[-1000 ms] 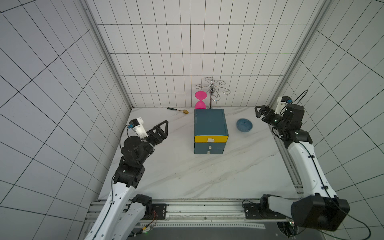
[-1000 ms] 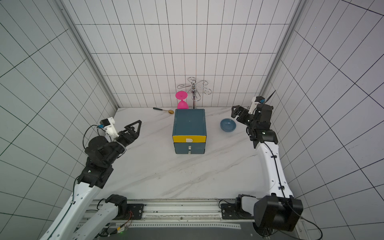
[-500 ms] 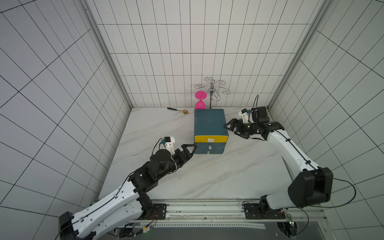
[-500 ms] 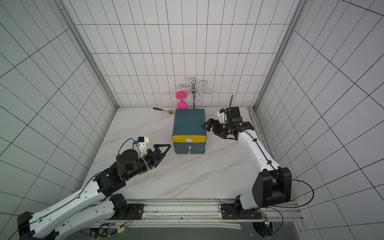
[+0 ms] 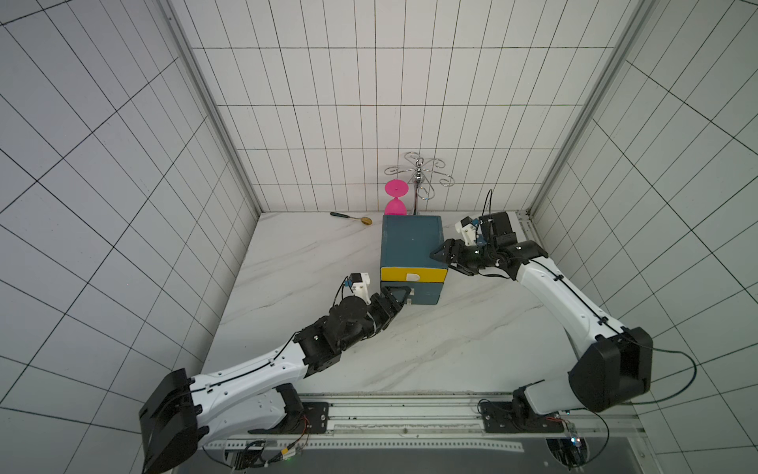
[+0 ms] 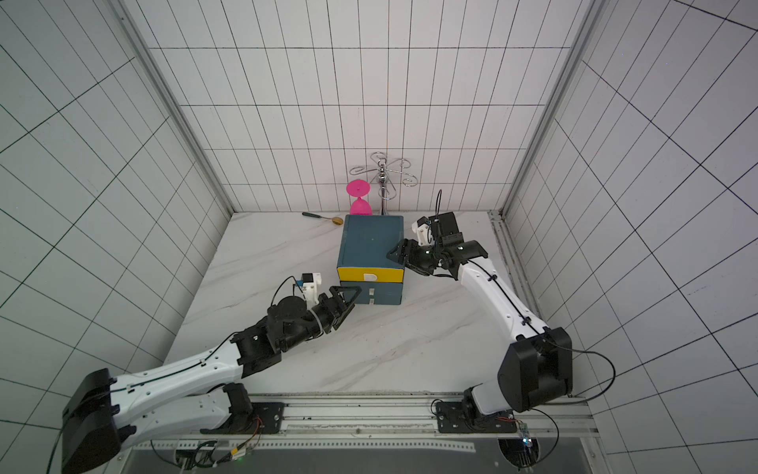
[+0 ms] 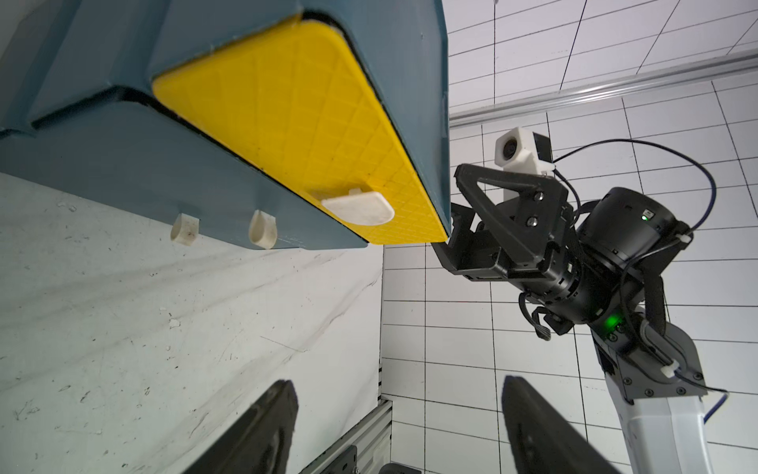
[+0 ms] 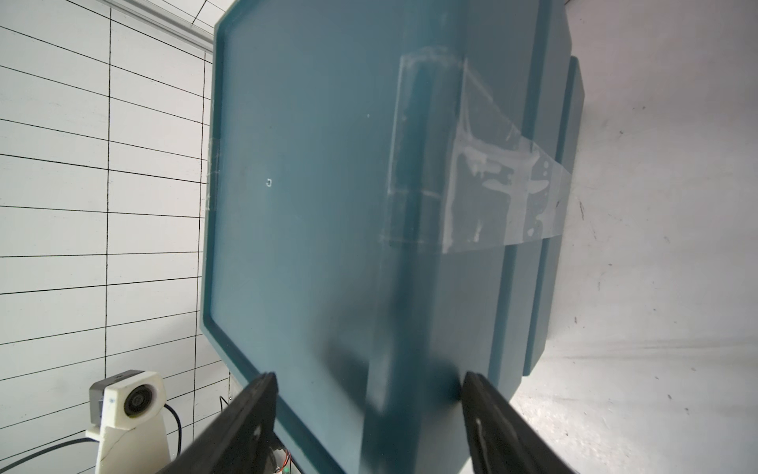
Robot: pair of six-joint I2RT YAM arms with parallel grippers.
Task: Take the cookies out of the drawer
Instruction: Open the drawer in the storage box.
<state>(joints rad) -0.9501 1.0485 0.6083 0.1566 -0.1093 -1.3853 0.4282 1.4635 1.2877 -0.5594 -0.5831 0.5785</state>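
The cookies are hidden. A teal cabinet (image 5: 410, 238) stands at the table's middle back, with a yellow upper drawer (image 5: 412, 274) and a teal lower drawer (image 5: 424, 293), both closed. In the left wrist view the yellow drawer (image 7: 295, 123) carries a white handle (image 7: 357, 207). My left gripper (image 5: 398, 293) (image 7: 396, 394) is open at the lower drawer's front left corner, with nothing between its fingers. My right gripper (image 5: 439, 254) (image 8: 369, 379) is open and straddles the cabinet's upper right edge (image 8: 393, 328): one finger lies over the top, the other against the side.
A pink goblet (image 5: 396, 199), a metal hook stand (image 5: 418, 180) and a spoon (image 5: 352, 217) sit behind the cabinet near the back wall. Clear tape (image 8: 492, 184) runs from the cabinet's top onto its side. Tiled walls close in on both sides.
Both arms have swung in from the sides to the cabinet, the left to its front, the right to its upper right edge. Both pairs of jaws have narrowed a little.
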